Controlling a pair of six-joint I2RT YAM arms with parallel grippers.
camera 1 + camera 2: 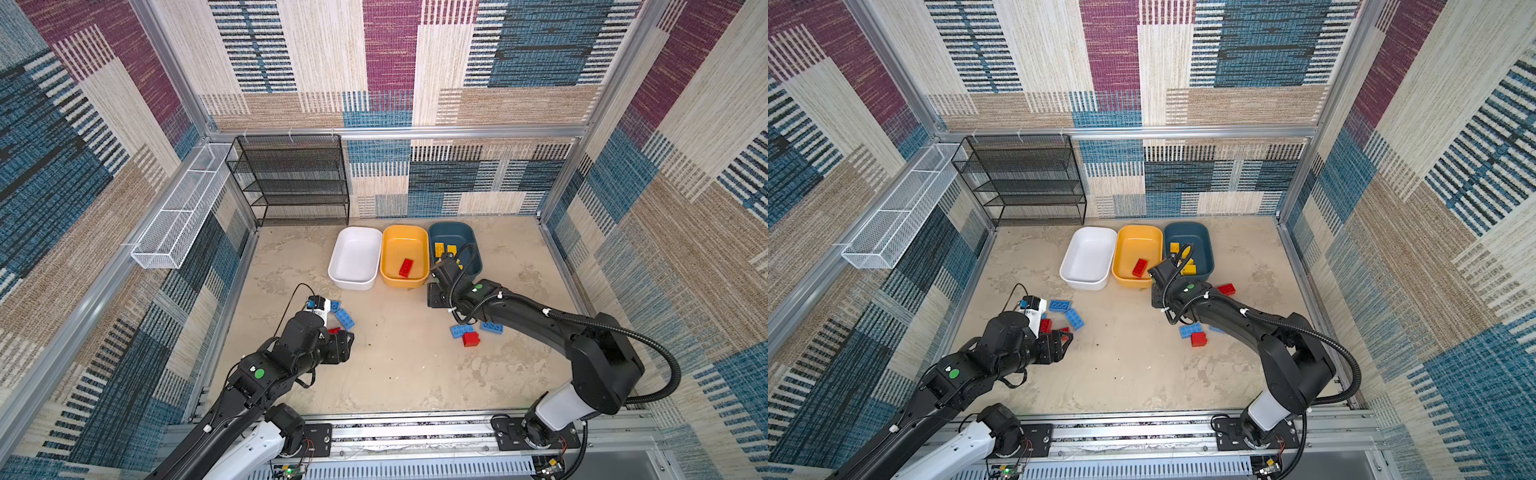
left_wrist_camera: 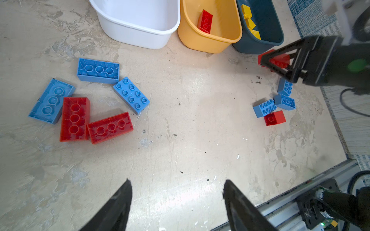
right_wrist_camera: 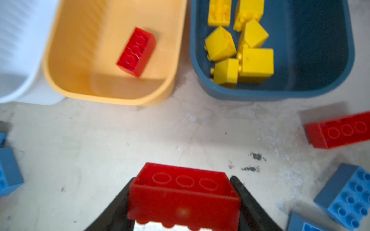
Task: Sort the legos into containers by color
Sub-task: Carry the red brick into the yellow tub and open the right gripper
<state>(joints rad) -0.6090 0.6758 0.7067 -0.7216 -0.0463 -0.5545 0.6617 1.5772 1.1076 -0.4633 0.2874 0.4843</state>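
Note:
My right gripper (image 3: pixel 182 179) is shut on a red lego (image 3: pixel 183 196), which it holds just above the floor in front of the yellow-orange tub (image 1: pixel 401 245) and the teal tub (image 1: pixel 453 232). One red lego (image 1: pixel 406 267) lies in the yellow-orange tub. Several yellow legos (image 3: pixel 240 50) lie in the teal tub. The white tub (image 1: pixel 357 249) holds nothing. My left gripper (image 2: pixel 177 181) is open over bare floor, beside a cluster of blue legos (image 2: pixel 131 95) and red legos (image 2: pixel 110 127).
More loose legos lie under the right arm: blue ones (image 1: pixel 461 330), a small red one (image 1: pixel 471 339), and a red one (image 1: pixel 1226 289) by the teal tub. A black mesh rack (image 1: pixel 291 183) stands at the back left, a white wire basket (image 1: pixel 183 208) on the left wall.

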